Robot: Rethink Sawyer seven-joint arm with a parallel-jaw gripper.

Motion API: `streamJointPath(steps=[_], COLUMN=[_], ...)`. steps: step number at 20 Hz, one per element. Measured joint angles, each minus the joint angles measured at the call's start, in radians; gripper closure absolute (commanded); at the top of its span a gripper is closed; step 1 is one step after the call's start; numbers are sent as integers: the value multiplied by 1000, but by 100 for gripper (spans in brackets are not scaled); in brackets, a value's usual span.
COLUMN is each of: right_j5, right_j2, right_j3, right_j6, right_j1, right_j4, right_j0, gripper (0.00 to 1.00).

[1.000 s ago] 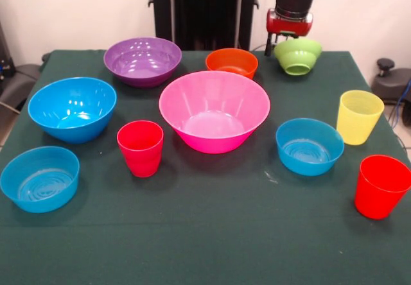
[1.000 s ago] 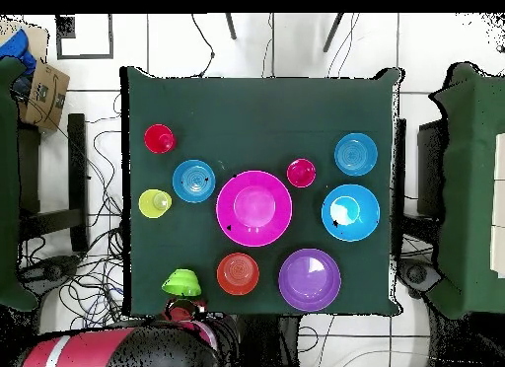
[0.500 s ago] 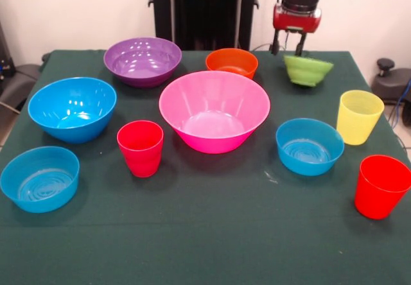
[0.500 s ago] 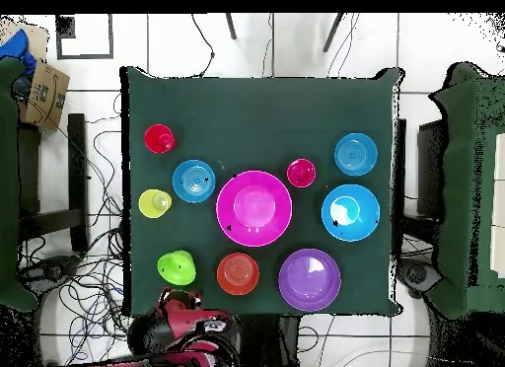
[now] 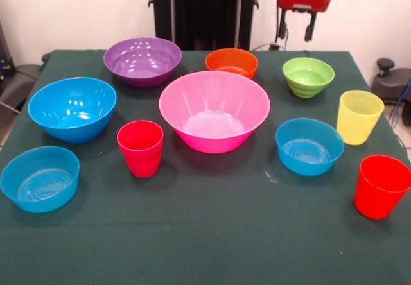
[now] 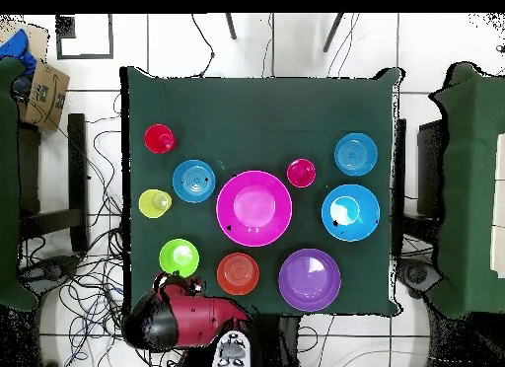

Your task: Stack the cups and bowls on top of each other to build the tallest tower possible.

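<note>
One lime bowl below empty tool.

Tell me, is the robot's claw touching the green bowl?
Apart. The front view shows the open gripper raised above the lime green bowl, with wall showing between them.

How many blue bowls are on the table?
3. In the front view, the big blue bowl sits at the left, a smaller blue bowl in front of it, and another small blue bowl right of the pink bowl.
</note>
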State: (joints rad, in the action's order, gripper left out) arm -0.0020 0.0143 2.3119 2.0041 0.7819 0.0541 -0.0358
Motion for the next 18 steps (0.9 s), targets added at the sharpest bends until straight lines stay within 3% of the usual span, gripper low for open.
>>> streamJointPath(steps=[4,8,18], right_j5=[103,152,155], right_j2=[13,13,13], right_j3=[3,3,3], right_j6=[0,0,0], right_j1=[106,158,157], right_j4=[6,7,7], right_j0=[32,30,26], gripper=[0,0,0])
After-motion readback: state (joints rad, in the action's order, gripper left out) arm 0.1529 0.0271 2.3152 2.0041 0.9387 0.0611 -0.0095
